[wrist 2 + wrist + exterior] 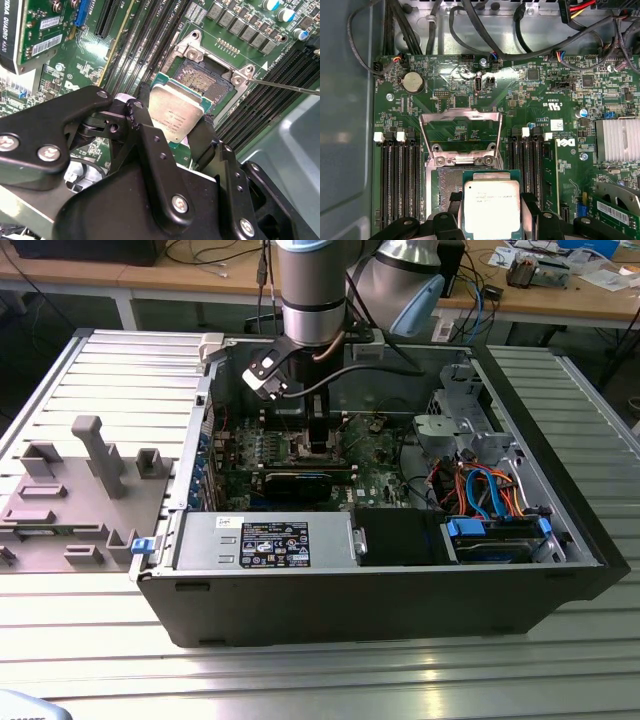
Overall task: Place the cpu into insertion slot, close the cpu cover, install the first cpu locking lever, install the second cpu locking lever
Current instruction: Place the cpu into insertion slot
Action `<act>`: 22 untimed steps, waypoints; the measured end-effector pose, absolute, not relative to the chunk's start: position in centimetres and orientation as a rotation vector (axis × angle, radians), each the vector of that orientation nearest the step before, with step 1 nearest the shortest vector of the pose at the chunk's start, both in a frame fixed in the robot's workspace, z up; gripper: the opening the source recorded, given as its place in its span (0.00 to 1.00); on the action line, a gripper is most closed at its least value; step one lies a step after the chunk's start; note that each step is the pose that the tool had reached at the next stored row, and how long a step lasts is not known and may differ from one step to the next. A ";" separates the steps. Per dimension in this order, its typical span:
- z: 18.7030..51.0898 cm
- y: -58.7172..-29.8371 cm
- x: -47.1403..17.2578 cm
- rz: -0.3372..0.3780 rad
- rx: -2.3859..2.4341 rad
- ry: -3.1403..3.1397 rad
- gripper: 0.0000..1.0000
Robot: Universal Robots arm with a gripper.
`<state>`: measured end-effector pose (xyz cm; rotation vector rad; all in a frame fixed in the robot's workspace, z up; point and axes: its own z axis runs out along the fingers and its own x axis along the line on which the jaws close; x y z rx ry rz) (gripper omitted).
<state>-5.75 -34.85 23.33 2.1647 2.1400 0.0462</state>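
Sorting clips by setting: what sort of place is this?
Probably a robotics lab or workshop: an opened computer case sits on a slatted metal table, wooden workbenches with cables stand behind, and the gripper holds the cpu.

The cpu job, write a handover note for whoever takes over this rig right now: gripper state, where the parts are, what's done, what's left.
Gripper: shut on the cpu, gripping it by two opposite edges.
Cpu: held just over the insertion slot on the green motherboard, overlapping part of it, not seated.
Cpu cover: swung up and open behind the slot.
Lever: one thin lever rod sticks out from the socket corner, unlatched.
Done: cpu picked up and brought to the slot.
Left: seating the cpu, closing the cover, both locking levers.
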 end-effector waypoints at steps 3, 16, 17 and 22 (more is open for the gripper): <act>23.2 -34.9 -5.7 0.046 2.165 2.140 0.55; 22.9 -34.9 -5.8 0.046 2.165 2.140 0.55; 22.9 -34.9 -5.8 0.046 2.165 2.140 0.55; 22.8 -34.8 -5.8 0.046 2.162 2.143 0.55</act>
